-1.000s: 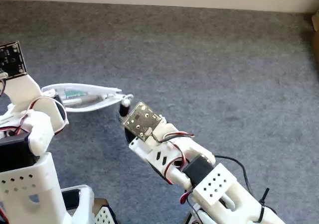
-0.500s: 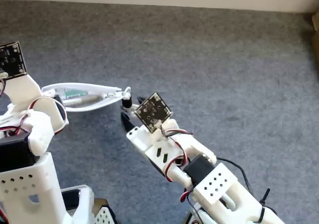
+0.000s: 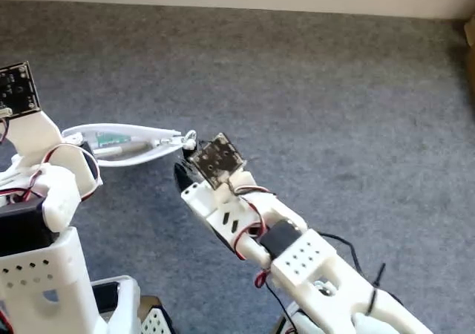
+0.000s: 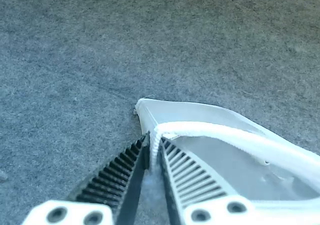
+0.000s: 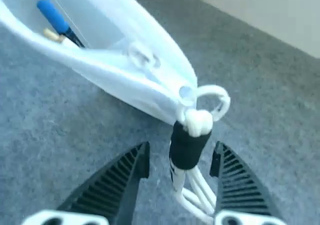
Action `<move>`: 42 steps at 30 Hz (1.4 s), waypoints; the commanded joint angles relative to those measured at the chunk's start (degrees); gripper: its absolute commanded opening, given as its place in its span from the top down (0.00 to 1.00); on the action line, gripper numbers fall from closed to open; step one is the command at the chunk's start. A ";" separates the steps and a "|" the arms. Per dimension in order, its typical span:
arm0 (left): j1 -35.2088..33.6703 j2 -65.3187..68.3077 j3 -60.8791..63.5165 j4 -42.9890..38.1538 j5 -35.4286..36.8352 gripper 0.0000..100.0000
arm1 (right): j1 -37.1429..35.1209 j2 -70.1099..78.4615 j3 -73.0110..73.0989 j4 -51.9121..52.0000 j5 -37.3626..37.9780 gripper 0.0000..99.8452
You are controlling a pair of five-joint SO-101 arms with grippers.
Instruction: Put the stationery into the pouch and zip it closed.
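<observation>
Stationery [image 5: 52,16] lies inside the clear pouch [image 3: 122,145] held above the grey carpet — its mouth looks unzipped. Left gripper [image 4: 151,146] pinches the pouch's end; right gripper [image 5: 181,150], spread wide, straddles the zip pull [image 5: 188,135] — ungrasped.

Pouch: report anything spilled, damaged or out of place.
Nothing stands out. The pouch is held above the grey carpet with a blue pen inside and nothing spilled. The left gripper pinches one end's edge; the right gripper stands open around the zip pull at the other.
</observation>
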 commanded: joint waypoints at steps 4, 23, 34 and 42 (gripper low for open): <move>1.10 -0.57 0.48 -0.70 -0.18 0.99 | 0.84 0.57 -6.02 -1.45 -0.09 0.81; 1.27 -0.48 0.48 -0.88 -0.18 0.99 | 3.12 0.57 -6.29 -1.45 0.00 0.86; 1.27 -0.40 0.48 -0.88 -0.18 0.99 | 3.12 0.66 -6.37 -1.45 0.09 0.87; 1.27 -0.40 0.48 -0.88 -0.18 0.99 | 3.12 0.57 -6.46 -1.54 0.09 0.87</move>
